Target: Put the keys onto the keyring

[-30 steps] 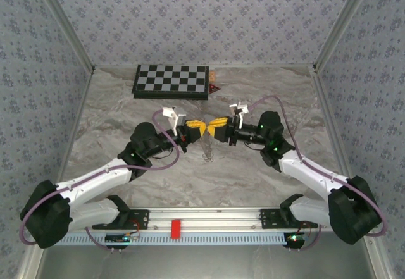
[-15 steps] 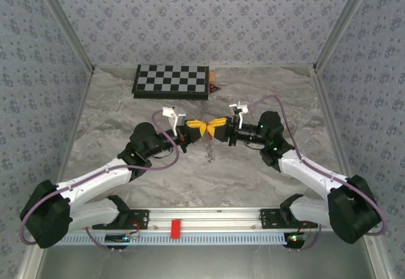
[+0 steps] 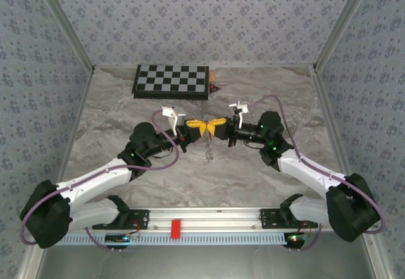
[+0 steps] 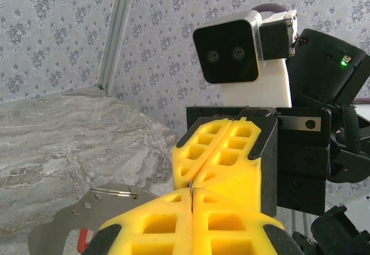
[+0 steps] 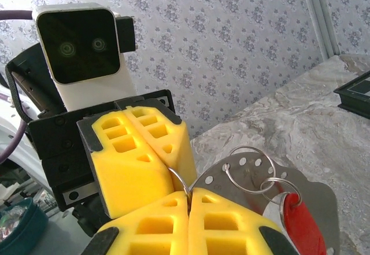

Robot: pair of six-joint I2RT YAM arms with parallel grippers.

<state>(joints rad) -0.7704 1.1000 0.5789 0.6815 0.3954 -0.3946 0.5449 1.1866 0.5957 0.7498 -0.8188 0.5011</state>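
- The left pincer [image 3: 202, 128] is pressing its yellow fingers together on a thin wire loop, the keyring [image 4: 191, 188]. It is holding the loop up off the table [image 3: 126, 102], probably so the other arm can work on it.
- Below the spot where the tips are meeting, a metal tag [image 5: 215, 180] and a red-headed key [image 5: 303, 223] are hanging from linked rings (I cannot tell whether that key is already sitting on the pinched loop, and I am not making out a second key).
- The right pincer [image 3: 212, 126] is facing the left one tip to tip. Its fingers are squeezing shut on the same wire, likely sharing the hold to steady the loop or pry it for threading.
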